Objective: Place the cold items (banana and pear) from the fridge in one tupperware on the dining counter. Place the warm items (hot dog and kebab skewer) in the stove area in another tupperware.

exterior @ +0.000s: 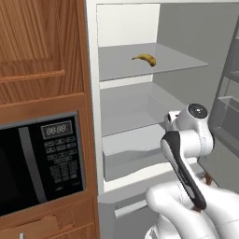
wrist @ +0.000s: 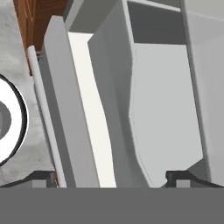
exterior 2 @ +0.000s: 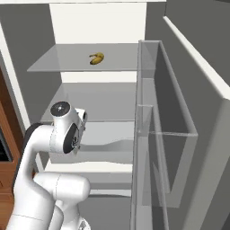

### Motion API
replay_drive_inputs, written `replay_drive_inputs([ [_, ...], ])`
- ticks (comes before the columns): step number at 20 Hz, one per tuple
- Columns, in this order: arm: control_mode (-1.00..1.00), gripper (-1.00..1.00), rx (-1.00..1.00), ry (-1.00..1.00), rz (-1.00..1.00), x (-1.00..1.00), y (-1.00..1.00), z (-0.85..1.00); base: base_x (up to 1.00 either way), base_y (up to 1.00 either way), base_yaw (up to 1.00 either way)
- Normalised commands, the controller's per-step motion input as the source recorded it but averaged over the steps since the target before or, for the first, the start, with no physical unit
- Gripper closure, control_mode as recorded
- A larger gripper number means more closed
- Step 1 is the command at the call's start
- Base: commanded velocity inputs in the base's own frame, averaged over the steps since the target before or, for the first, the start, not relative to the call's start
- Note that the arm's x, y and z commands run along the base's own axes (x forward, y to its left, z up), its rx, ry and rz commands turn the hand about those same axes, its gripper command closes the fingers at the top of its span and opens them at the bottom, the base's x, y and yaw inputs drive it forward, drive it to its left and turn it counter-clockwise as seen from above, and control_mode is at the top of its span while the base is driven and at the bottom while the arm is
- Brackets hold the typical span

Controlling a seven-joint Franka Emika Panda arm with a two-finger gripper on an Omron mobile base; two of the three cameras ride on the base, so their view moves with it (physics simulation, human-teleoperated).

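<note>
Banana [exterior: 145,59] alone on upper fridge [exterior: 122,122] shelf; microwave [exterior: 41,161] leftward.

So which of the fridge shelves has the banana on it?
The top shelf of the fridge: the banana lies there, while the shelf below is bare.

Microwave display [exterior: 56,130]: a small dark panel at the top of the keypad column showed pale digits that looked like "88:88"; the blur left the reading uncertain.
Microwave keypad [exterior: 62,163]: the buttons carried pale marks, too small to be read.
Fridge [exterior 2: 96,27]: its white walls, grey shelves and door bins bore no readable text, label or brand.
</note>
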Motion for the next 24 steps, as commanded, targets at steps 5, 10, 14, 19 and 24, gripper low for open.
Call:
replay_drive_inputs([
  [5,-1.00,-1.00,0.08,-0.25,0.00,0.03,0.00,0.26,0.00,0.00,0.00],
  [10,-1.00,-1.00,0.06,-0.27,0.00,0.00,0.01,0.88,0.00,0.00,0.00],
  [14,-1.00,-1.00,0.03,-0.07,-0.08,0.00,0.13,1.00,0.00,0.00,0.00],
  [19,-1.00,-1.00,0.00,0.00,-0.01,0.00,0.17,1.00,0.00,0.00,0.00],
  [24,-1.00,-1.00,0.01,-0.05,0.01,-0.08,0.00,1.00,0.00,0.00,0.00],
])
